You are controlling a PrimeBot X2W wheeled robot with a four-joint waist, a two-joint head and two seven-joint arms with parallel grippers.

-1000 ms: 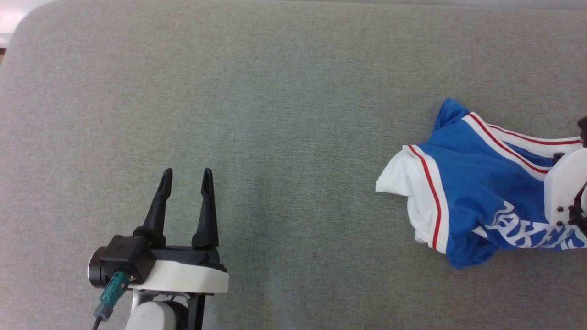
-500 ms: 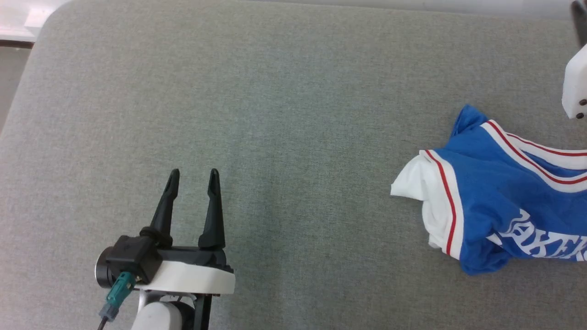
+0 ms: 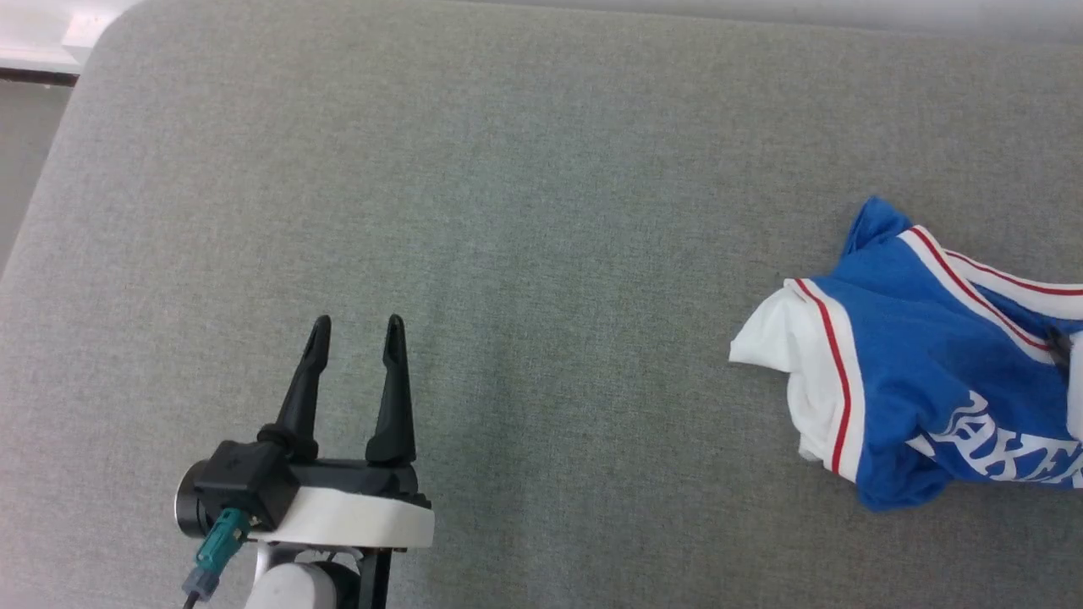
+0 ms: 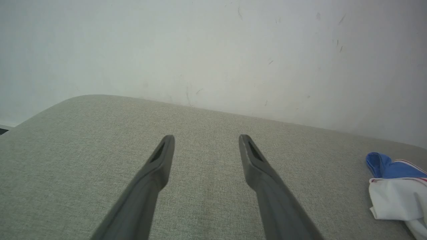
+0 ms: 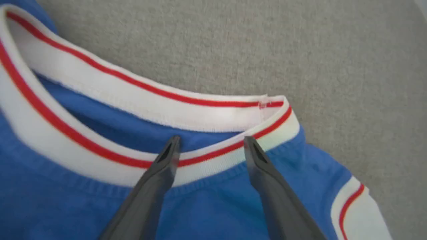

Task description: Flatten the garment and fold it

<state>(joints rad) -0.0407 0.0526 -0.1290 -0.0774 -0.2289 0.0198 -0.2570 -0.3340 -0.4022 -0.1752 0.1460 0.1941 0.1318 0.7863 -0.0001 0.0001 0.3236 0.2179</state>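
The garment [image 3: 914, 372] is a bright blue T-shirt with white, red-striped trim and white letters. It lies crumpled at the right edge of the head view, one white sleeve end pointing left. My right gripper [image 5: 212, 140] is open, its fingertips just over the white collar [image 5: 140, 110] of the garment [image 5: 66, 193], gripping nothing. A sliver of that arm's pale wrist [image 3: 1074, 393] shows at the right edge. My left gripper [image 3: 357, 326] stands open and empty at the lower left, far from the shirt. In the left wrist view, the left gripper [image 4: 206, 138] points over bare fabric, with the garment [image 4: 397, 190] off to the right.
Everything rests on a wide grey fabric surface [image 3: 508, 211] with a rounded corner at the upper left [image 3: 93, 51]. A pale wall [image 4: 213, 50] rises behind its far edge. A strip of floor [image 3: 21, 178] shows past the left edge.
The head view has shifted a little. My right wrist rose toward the upper right, then came back down over the collar, where its jaws now stand open. The left arm has not moved.
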